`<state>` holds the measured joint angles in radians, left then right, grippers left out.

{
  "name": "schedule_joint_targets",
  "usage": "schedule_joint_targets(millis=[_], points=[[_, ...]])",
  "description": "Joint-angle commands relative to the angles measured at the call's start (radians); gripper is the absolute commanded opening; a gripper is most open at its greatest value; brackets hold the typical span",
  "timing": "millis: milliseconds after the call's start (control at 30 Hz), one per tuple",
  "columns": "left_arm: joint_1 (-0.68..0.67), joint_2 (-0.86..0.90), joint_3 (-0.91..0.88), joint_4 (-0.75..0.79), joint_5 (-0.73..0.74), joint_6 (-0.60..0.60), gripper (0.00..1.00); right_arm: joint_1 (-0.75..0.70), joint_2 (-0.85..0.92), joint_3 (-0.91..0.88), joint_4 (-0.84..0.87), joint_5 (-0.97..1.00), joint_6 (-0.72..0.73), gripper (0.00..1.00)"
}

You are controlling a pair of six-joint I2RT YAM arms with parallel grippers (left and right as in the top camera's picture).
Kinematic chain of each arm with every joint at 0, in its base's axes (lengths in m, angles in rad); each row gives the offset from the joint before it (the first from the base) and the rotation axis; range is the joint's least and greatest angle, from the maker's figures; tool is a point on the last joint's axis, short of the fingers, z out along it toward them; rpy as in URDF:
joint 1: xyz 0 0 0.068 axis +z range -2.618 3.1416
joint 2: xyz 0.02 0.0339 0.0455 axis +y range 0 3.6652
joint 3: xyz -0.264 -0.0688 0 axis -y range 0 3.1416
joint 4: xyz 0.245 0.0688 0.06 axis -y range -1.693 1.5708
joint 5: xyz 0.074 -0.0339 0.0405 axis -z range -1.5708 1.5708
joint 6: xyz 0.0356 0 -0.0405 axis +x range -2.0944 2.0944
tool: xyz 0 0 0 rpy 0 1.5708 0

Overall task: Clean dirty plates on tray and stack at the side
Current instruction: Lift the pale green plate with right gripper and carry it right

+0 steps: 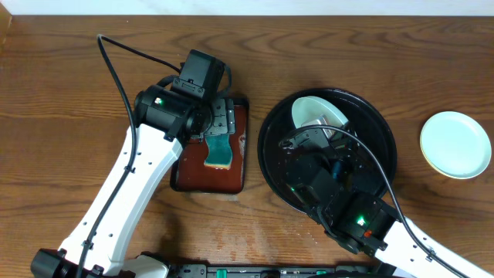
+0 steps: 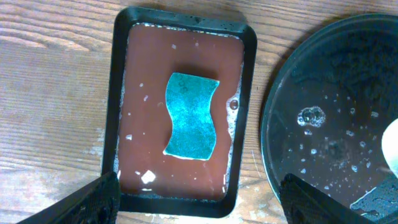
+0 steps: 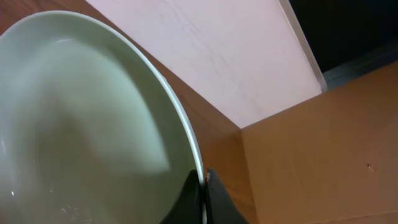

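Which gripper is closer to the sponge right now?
Left. The left gripper hangs open right above the sponge in the red-brown tray; the right gripper is off at the black tray, pinching a plate by its rim.

Two plates showed in all: one white plate, one pale plate. One black tray. One red-brown tray. A single blue sponge. And two arms, left arm and right arm.
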<state>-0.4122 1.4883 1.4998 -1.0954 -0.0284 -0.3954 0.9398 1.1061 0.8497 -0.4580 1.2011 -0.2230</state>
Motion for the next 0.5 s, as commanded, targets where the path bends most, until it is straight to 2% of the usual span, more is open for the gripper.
schedule_joint_targets(millis=[0,67,167,267,300,367,467], points=[[0.008,-0.005,0.017,-0.003,0.002,-0.002,0.82,-0.029,0.0,0.011,0.003,0.019,0.09,0.01],[0.008,-0.005,0.017,-0.003,0.002,-0.002,0.82,-0.078,0.0,0.011,-0.005,-0.037,0.138,0.01],[0.008,-0.005,0.017,-0.003,0.002,-0.002,0.82,-0.232,0.002,0.011,-0.035,-0.362,0.254,0.01],[0.008,-0.005,0.017,-0.003,0.002,-0.002,0.82,-0.492,0.009,0.011,-0.049,-1.087,0.267,0.01],[0.008,-0.005,0.017,-0.003,0.002,-0.002,0.83,-0.584,0.013,0.011,-0.056,-1.26,0.267,0.01],[0.008,-0.005,0.017,-0.003,0.002,-0.002,0.83,-0.735,0.012,0.011,-0.068,-1.395,0.296,0.01],[0.008,-0.005,0.017,-0.003,0.002,-0.002,0.82,-0.984,0.01,0.011,-0.068,-1.402,0.424,0.01]])
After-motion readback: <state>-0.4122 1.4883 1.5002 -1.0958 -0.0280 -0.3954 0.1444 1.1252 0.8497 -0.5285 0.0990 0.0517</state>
